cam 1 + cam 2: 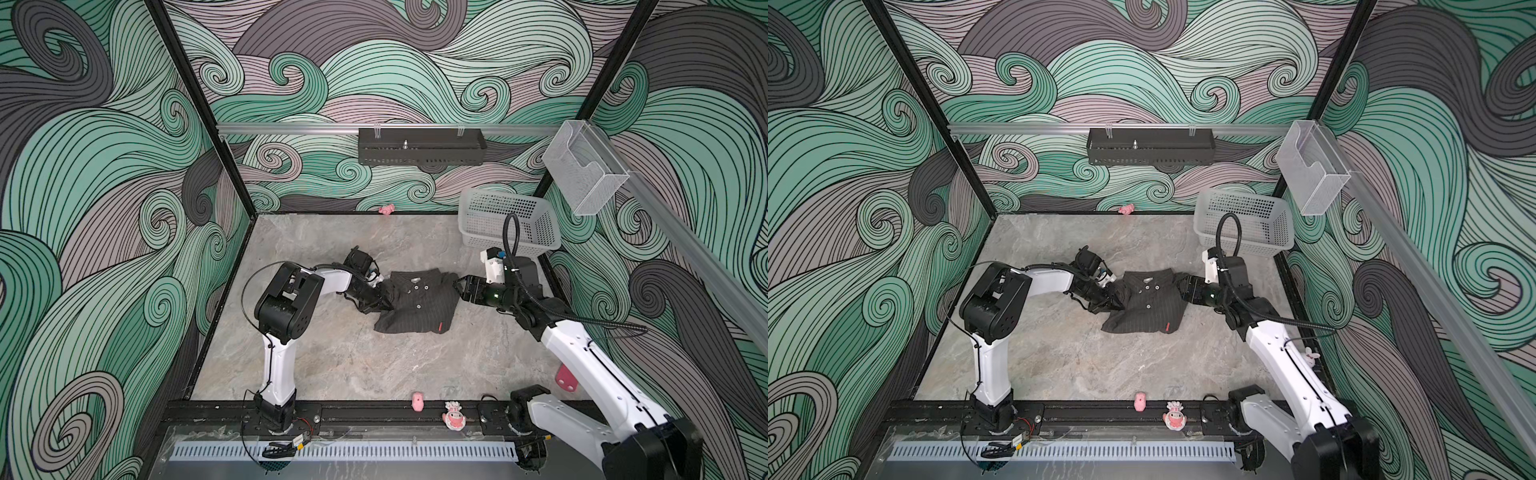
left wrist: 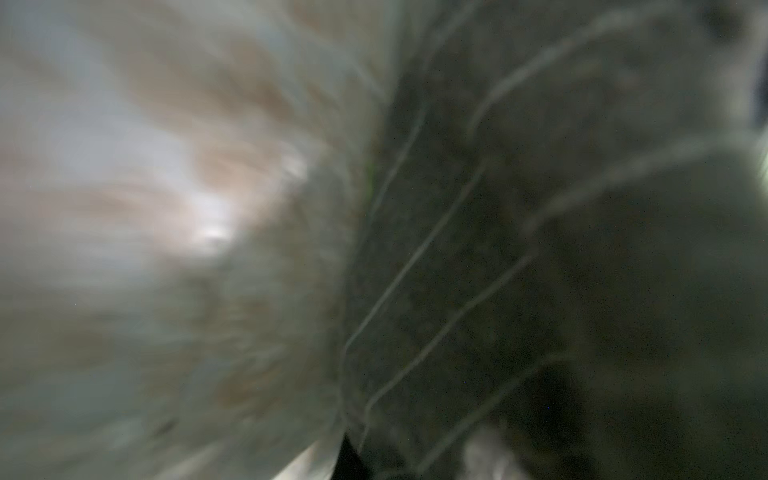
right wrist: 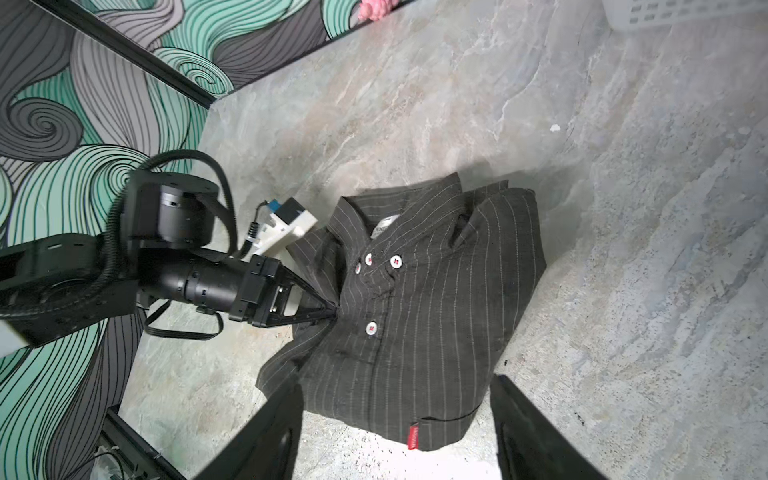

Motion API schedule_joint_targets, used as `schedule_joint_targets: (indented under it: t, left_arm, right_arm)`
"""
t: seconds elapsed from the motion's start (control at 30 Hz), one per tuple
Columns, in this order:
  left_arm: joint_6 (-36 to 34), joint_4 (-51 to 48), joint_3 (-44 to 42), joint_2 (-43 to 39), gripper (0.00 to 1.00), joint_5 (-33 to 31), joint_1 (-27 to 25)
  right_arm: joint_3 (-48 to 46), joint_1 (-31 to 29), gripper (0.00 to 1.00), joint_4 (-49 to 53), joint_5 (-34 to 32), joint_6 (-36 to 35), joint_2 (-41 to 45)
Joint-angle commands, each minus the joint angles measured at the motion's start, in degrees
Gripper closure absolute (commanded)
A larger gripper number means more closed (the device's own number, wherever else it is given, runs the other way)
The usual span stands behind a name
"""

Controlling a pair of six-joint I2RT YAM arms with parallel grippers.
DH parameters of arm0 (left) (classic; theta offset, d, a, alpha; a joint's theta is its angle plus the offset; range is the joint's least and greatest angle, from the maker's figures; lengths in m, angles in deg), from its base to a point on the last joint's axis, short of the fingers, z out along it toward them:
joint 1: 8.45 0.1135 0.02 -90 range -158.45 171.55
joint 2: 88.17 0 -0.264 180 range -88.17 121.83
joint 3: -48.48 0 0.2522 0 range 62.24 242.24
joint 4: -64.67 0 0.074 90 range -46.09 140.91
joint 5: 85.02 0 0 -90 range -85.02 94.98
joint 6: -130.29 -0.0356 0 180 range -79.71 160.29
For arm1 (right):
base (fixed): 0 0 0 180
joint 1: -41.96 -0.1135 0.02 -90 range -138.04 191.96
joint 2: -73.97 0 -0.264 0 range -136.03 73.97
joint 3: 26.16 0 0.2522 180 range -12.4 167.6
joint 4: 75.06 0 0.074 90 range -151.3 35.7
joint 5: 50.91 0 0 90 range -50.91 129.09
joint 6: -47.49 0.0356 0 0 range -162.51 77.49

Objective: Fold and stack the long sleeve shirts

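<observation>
One long sleeve shirt (image 1: 415, 301) (image 1: 1148, 303) (image 3: 419, 316) lies folded into a compact rectangle mid-table: dark charcoal with pale pinstripes, collar and white buttons facing up, red tag (image 3: 414, 435) at its hem. My left gripper (image 1: 390, 306) (image 1: 1121, 308) (image 3: 333, 311) is shut, its tips pinching cloth at the shirt's left edge. The left wrist view is only blurred striped cloth (image 2: 478, 257) against the table. My right gripper (image 1: 459, 288) (image 1: 1183, 286) (image 3: 397, 381) is open at the shirt's right edge. Its fingers (image 3: 274, 424) stand wide on either side of the hem.
A white perforated basket (image 1: 509, 220) stands at the back right, close behind my right arm. Small pink toys lie at the back wall (image 1: 386, 209), at the front rail (image 1: 417, 402) and at the right edge (image 1: 566, 378). A figurine (image 1: 454, 414) sits on the front rail.
</observation>
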Motion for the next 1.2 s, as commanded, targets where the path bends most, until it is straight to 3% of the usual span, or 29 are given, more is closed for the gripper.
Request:
schedule_joint_targets:
  t: [0.0, 0.33, 0.5, 0.57, 0.83, 0.93, 1.07, 1.13, 1.17]
  left_arm:
    - [-2.8, -2.1, -0.2, -1.2, 1.0, -5.9, 0.8]
    - [-3.7, -2.6, -4.0, -3.3, 1.0, -8.5, 3.1]
    - [-3.8, -2.3, -3.8, -2.9, 1.0, -7.9, 3.2]
    - [-3.9, -2.3, -3.9, -3.1, 1.0, -7.8, 3.4]
    - [-5.6, -4.6, -4.0, -5.9, 1.0, -8.1, 5.7]
    - [-6.5, -6.9, -3.4, -7.1, 1.0, -9.3, 6.4]
    - [-6.5, -8.9, -3.2, -7.9, 1.0, -11.2, 7.1]
    - [-6.4, -10.0, -3.2, -8.4, 1.0, -12.7, 7.4]
    - [-6.3, -10.7, -3.3, -8.8, 0.94, -13.8, 7.4]
  right_arm:
    - [-2.8, 1.0, 0.24, -1.4, 0.8, 3.3, -3.8]
    - [-9.2, 0.6, 0.21, -21.5, 13.3, 12.2, -22.4]
    - [-2.6, -4.4, 0.24, -28.6, 21.5, 13.2, -31.8]
    - [0.3, -7.5, 0.26, -30.0, 22.3, 13.9, -31.7]
    - [13.1, -16.7, 0.26, -8.3, 11.5, 7.1, -24.7]
    - [14.8, -17.2, 0.25, 2.8, 2.6, 4.8, -23.6]
    - [17.7, -16.9, 0.24, 17.3, -15.3, 2.0, -25.3]
    - [18.2, -15.7, 0.22, 20.5, -19.6, 1.1, -26.9]
    - [17.8, -14.5, 0.22, 20.8, -19.9, 0.8, -27.3]
